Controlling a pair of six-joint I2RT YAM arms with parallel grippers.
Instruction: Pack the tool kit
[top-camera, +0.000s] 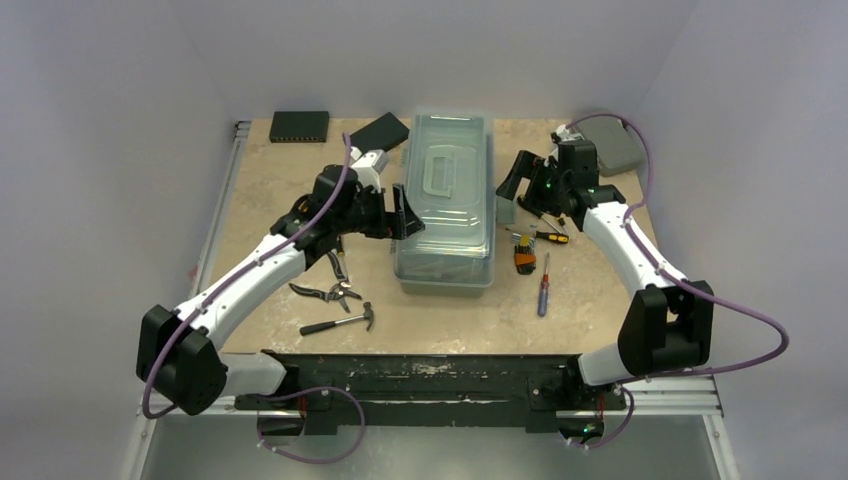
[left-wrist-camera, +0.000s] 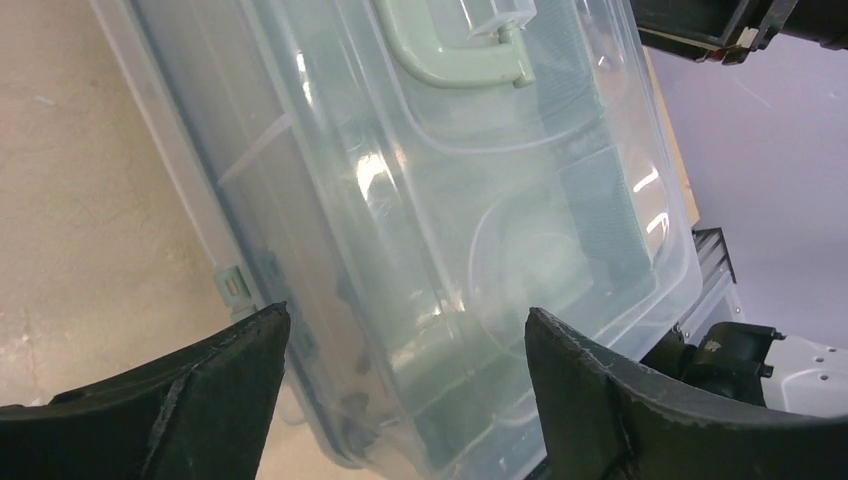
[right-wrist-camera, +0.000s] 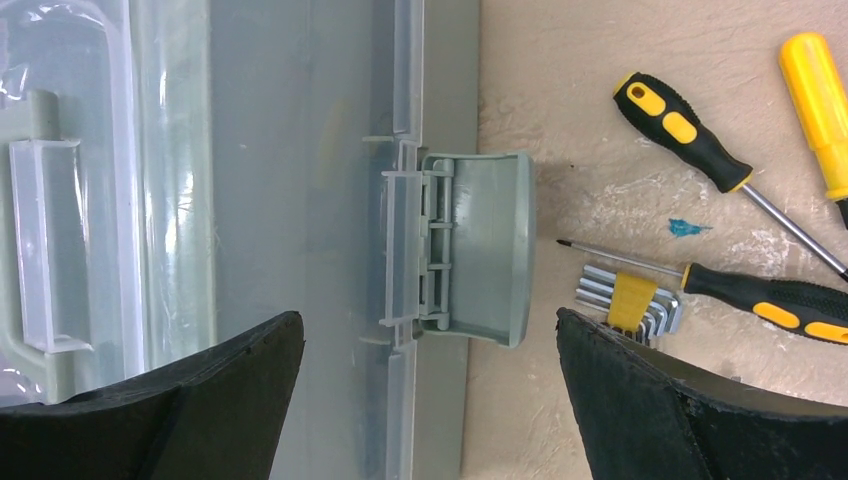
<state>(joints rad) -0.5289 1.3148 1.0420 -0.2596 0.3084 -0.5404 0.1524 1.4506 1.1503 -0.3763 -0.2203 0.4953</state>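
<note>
**Item: tool kit** (top-camera: 445, 200). I am seeing it lying between my two grippers with its translucent lid down. Its long axis is running away from the arm bases, so each gripper is facing one long side.

**Item: left gripper** (top-camera: 405, 212). It is hanging wide open and holding nothing. The box wall is lying straight ahead of its fingertips and filling the gap between them in the wrist view. A small side clip (left-wrist-camera: 232, 285) is sitting just inside the left finger. I cannot tell whether that clip is fastened.

**Item: right gripper** (top-camera: 515, 180). It is also spread wide and empty, and it is looking down at a slant on the opposite long edge.

**Item: latch** (right-wrist-camera: 478, 250). It is lying just ahead of the right gripper's fingertips, centred between them and flipped outward off the lid. Its hinge line is running along the box edge.

**Item: loose tools.** The screwdrivers (right-wrist-camera: 690, 125) and hex keys (right-wrist-camera: 630, 300) are lying on the table beyond the right finger, away from the box. The pliers (top-camera: 325, 292) and hammer (top-camera: 340, 321) are lying behind and below the left gripper, nearer the bases.

**Judgement.** I am taking the lid as the step in hand, since nothing is packed yet. The right arm is the nearer one to the freed latch. Whichever arm lifts the lid should be pulling across the short axis.
</note>
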